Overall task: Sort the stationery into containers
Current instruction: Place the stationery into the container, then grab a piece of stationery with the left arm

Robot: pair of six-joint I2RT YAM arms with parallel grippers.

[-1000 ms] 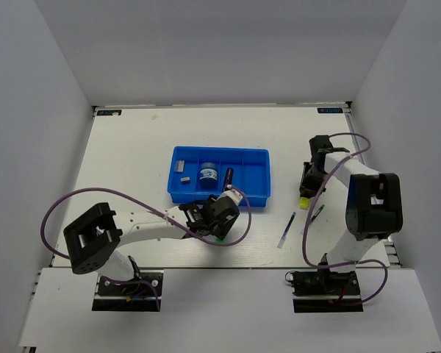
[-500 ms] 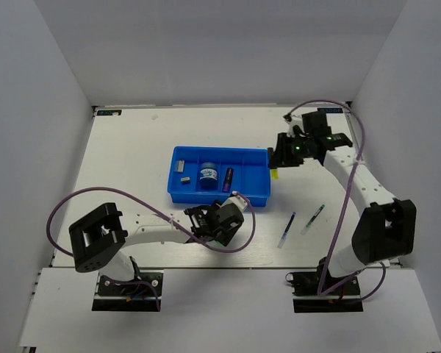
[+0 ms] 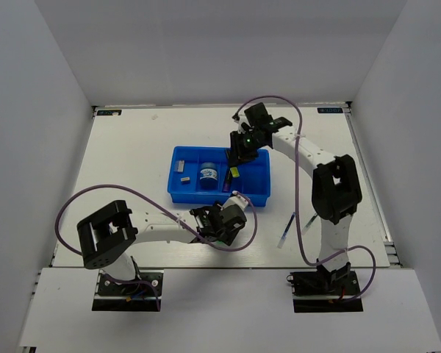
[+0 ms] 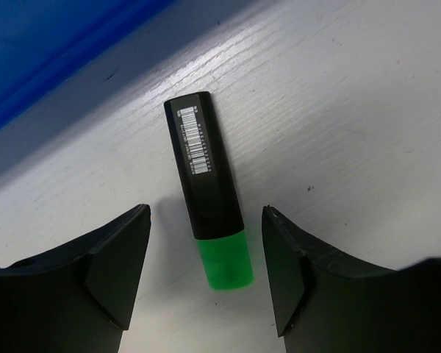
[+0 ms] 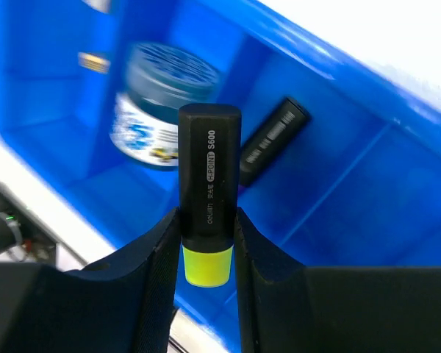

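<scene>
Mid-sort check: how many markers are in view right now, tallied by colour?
Green: 1, the green marker on the table, between the fingers of the open left gripper.
Yellow: 1, the yellow marker held by the right gripper above the tray.
Dark, maybe purple: 1, the dark marker lying in the tray.
Total: 3

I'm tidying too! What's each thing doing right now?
Green marker: lying on table, not held.
Left pincer: open, straddling it.
Yellow marker: held above the tray.
Right pincer: shut on yellow marker.
Tub: upright in tray.
Dark marker: lying in tray.
Blue pen: lying on table.
</scene>
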